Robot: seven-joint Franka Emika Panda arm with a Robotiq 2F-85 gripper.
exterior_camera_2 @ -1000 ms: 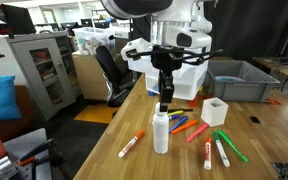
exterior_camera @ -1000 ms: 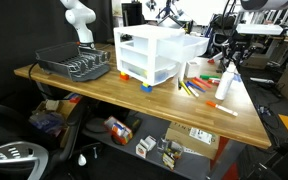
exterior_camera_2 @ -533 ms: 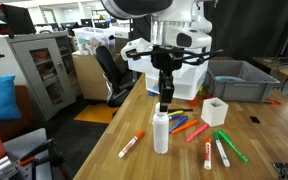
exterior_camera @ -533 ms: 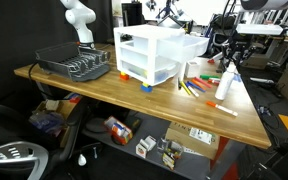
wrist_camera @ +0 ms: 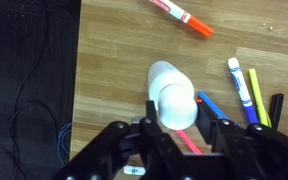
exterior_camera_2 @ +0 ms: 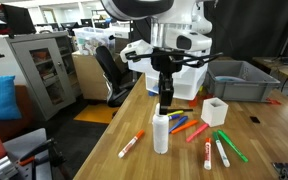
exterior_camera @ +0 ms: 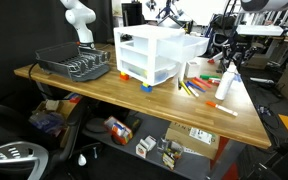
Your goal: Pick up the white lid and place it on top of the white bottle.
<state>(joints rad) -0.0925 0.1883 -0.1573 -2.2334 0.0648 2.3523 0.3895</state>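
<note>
On top of the white bottle [exterior_camera_2: 161,138], the white lid [wrist_camera: 174,98] looks seated. Can't tell if your hand [wrist_camera: 184,126] grips it or stands clear. Release and retreat are left.

Bottle [exterior_camera_2: 161,133] upright on table [exterior_camera_2: 184,162], directly under gripper [exterior_camera_2: 165,104] — single marker [exterior_camera_2: 131,144] on one side, marker cluster [exterior_camera_2: 199,128] on the other; drawer unit [exterior_camera: 149,52] behind, dish rack [exterior_camera: 74,63] beside it.

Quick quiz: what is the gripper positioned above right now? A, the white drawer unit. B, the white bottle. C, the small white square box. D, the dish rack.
B: in both exterior views the gripper hangs straight over the white bottle, and the wrist view looks directly down on the bottle's top.
</note>
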